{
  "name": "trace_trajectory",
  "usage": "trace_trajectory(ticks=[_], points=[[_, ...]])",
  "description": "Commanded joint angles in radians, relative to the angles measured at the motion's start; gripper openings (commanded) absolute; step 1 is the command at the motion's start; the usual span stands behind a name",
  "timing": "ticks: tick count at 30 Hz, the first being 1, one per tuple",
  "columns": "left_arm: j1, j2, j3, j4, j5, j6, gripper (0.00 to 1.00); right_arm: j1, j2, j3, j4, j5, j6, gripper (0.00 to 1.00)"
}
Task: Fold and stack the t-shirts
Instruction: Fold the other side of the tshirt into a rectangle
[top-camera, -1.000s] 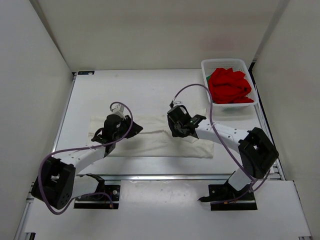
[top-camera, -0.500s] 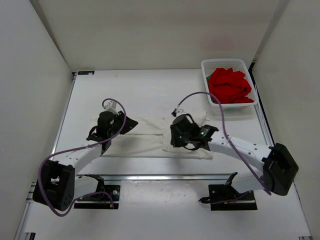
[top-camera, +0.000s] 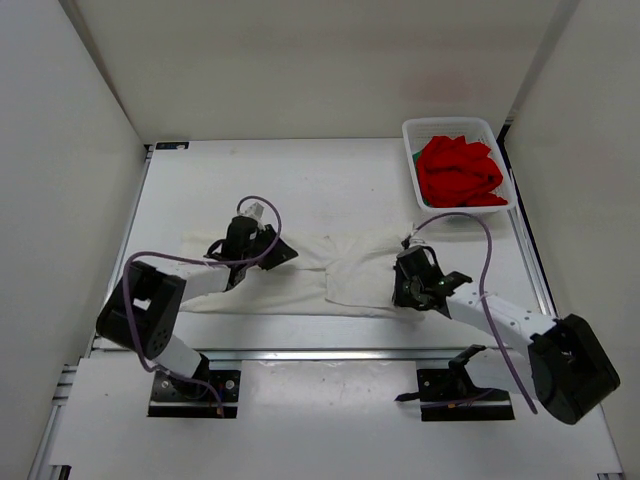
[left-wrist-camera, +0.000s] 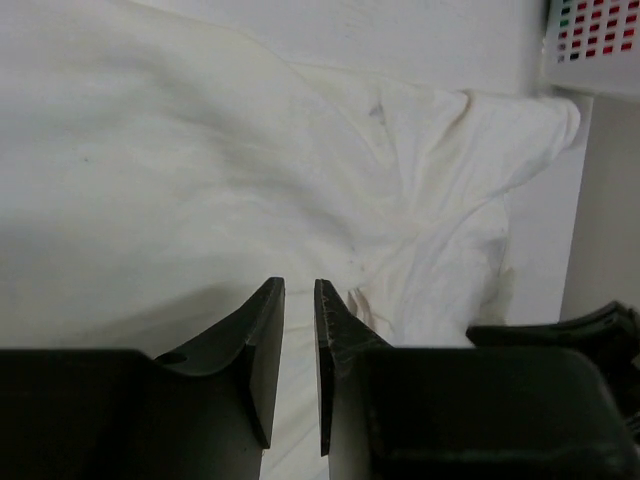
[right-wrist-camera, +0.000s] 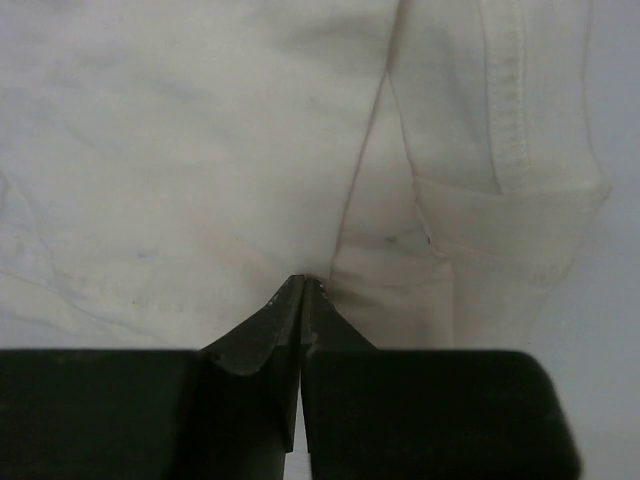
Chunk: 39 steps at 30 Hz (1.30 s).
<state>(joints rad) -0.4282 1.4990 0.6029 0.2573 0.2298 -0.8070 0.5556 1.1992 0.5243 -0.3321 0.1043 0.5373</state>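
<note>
The white t-shirt (top-camera: 310, 270) lies spread across the middle of the table, wrinkled on its right half. My left gripper (top-camera: 280, 250) hovers low over its left part. In the left wrist view this gripper (left-wrist-camera: 298, 285) has its jaws a narrow gap apart, with flat cloth (left-wrist-camera: 200, 150) showing through and nothing pinched. My right gripper (top-camera: 402, 288) sits at the shirt's right end. In the right wrist view it (right-wrist-camera: 303, 280) is shut, its tips meeting on a crease of the white cloth (right-wrist-camera: 200, 150) beside a stitched sleeve hem (right-wrist-camera: 510, 120). A red t-shirt (top-camera: 458, 170) lies bunched in the basket.
The white mesh basket (top-camera: 450, 122) stands at the back right corner, and its corner shows in the left wrist view (left-wrist-camera: 595, 40). White walls close in the table on three sides. A metal rail runs along the near edge (top-camera: 320, 350).
My left gripper slid right along the shirt. My right gripper moved right and nearer, opened briefly and shut again. The shirt's right half is flatter.
</note>
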Motion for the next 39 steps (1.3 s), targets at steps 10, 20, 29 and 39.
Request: trace_trajectory(ticks=[10, 20, 29, 39], points=[[0.284, -0.016, -0.184, 0.162, 0.148, -0.184, 0.32, -0.175, -0.19, 0.054, 0.019, -0.09, -0.065, 0.09], [0.137, -0.048, 0.017, -0.006, 0.026, -0.075, 0.35, -0.218, 0.275, 0.269, 0.403, -0.222, -0.125, 0.05], [0.406, 0.086, -0.149, 0.151, 0.121, -0.192, 0.32, -0.341, 0.474, 0.293, 0.38, -0.117, -0.102, 0.01], [0.452, -0.063, -0.118, 0.119, 0.129, -0.206, 0.37, -0.223, 0.376, 0.404, 0.231, -0.002, -0.168, 0.18]])
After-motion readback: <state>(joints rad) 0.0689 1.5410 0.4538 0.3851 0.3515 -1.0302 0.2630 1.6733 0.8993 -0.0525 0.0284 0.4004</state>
